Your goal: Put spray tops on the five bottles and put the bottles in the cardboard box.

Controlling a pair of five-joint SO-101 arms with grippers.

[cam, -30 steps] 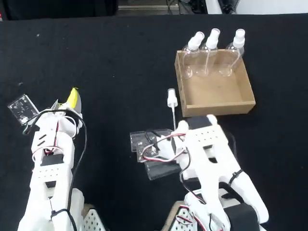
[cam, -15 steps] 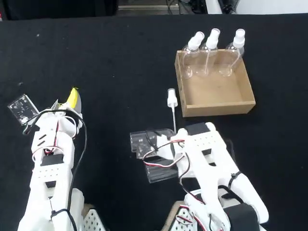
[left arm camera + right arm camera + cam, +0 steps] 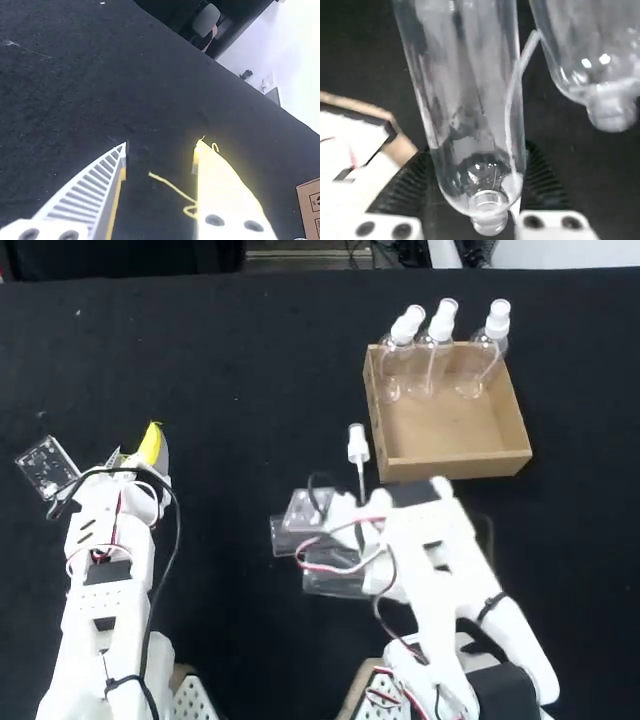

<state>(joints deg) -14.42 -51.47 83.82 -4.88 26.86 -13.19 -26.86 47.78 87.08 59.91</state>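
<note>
In the right wrist view, a clear uncapped bottle (image 3: 470,100) sits between my right gripper's (image 3: 480,167) black fingers (image 3: 545,182), its open neck toward the camera, and the gripper is shut on it. A second clear bottle (image 3: 585,55) lies just beside it. Seen from above, these clear bottles (image 3: 330,583) lie under the right arm's wrist. A loose spray top (image 3: 357,447) with its thin tube lies on the table beside the cardboard box (image 3: 455,462). Three capped bottles (image 3: 432,360) lean on the box's far wall. My left gripper (image 3: 160,150) stands open over bare black table at the left.
The table (image 3: 220,370) is covered in black cloth. A small clear plate (image 3: 45,465) juts out to the left of the left arm (image 3: 105,540). The right arm's white body (image 3: 440,570) hides the table in front of the box.
The right arm's wrist has turned a little. The clear bottle at its gripper has tipped and moved with it. The left arm has kept still.
</note>
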